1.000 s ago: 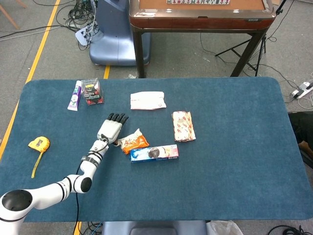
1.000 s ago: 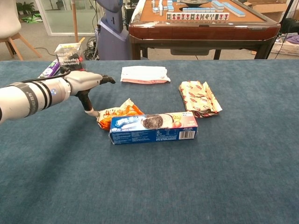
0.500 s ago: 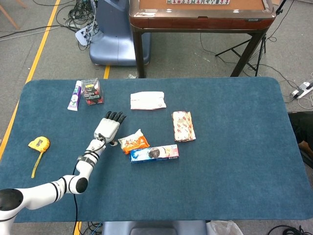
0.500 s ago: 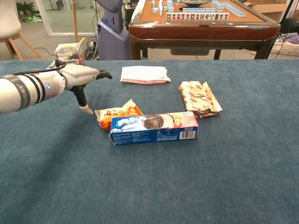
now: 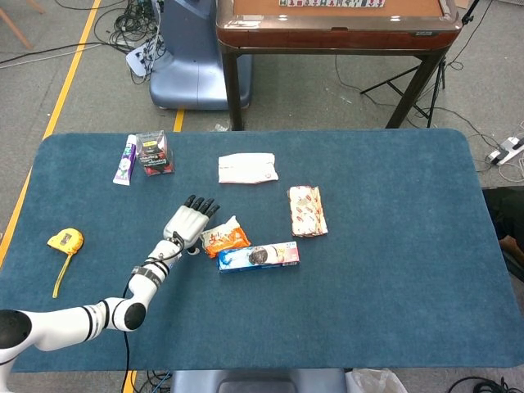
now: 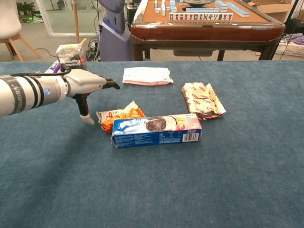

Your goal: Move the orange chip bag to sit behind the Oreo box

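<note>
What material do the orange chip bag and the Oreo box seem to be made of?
The orange chip bag looks like thin glossy plastic film: it is crumpled, with a crimped end. The Oreo box seems to be printed cardboard with a slight sheen: flat faces, straight edges and sharp corners.

Glossy white arm (image 5: 78, 322) in rounded segments, split by black bands at the joints. Thin black cable along the forearm to the wrist. Silver-grey robot hand (image 5: 185, 223) with black fingers (image 5: 199, 204) and one pale, white-tipped digit (image 6: 86, 117).

Matt blue cloth table (image 5: 393, 270); glossy orange chip bag (image 5: 224, 238).
</note>
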You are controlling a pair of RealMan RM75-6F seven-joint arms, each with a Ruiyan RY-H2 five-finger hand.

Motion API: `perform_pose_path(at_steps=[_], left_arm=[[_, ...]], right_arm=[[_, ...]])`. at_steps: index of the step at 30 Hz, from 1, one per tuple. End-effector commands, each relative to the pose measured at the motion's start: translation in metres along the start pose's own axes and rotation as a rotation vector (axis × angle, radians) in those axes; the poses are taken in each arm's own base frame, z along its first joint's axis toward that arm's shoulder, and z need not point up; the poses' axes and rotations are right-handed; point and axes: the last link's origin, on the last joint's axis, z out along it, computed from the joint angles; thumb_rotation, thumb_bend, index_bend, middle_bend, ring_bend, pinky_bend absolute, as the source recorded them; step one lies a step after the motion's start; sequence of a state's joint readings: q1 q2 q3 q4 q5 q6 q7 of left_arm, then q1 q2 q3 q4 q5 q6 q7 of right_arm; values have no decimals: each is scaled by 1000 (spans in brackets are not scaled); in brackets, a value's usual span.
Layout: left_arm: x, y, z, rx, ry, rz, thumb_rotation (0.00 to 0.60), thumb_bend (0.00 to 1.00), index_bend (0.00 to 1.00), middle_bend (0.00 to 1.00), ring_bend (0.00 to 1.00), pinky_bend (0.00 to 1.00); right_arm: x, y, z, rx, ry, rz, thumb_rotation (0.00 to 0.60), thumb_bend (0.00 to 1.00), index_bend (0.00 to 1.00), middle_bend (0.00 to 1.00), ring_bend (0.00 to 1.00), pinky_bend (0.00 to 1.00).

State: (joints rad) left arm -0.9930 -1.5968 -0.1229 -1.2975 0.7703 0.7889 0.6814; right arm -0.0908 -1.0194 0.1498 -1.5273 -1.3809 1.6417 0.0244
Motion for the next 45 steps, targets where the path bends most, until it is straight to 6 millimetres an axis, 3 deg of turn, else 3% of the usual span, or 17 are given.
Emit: perform_pose_path(at_steps=[1,26,45], left_arm=[[-2,3,4,3,-5,2,600,5,0,0,0,0],[-2,24,34,14,23,-99,600,8,0,0,0,0],[3,47,42,-13,89,-126,600,9,0,0,0,0]], right_arm=[[1,1,-1,-2,2,3,600,0,320,401,345,491],[2,3,-2,-6,6,9,600,0,320,401,345,491],[2,3,-2,-2,5,11,600,0,320,401,345,491]])
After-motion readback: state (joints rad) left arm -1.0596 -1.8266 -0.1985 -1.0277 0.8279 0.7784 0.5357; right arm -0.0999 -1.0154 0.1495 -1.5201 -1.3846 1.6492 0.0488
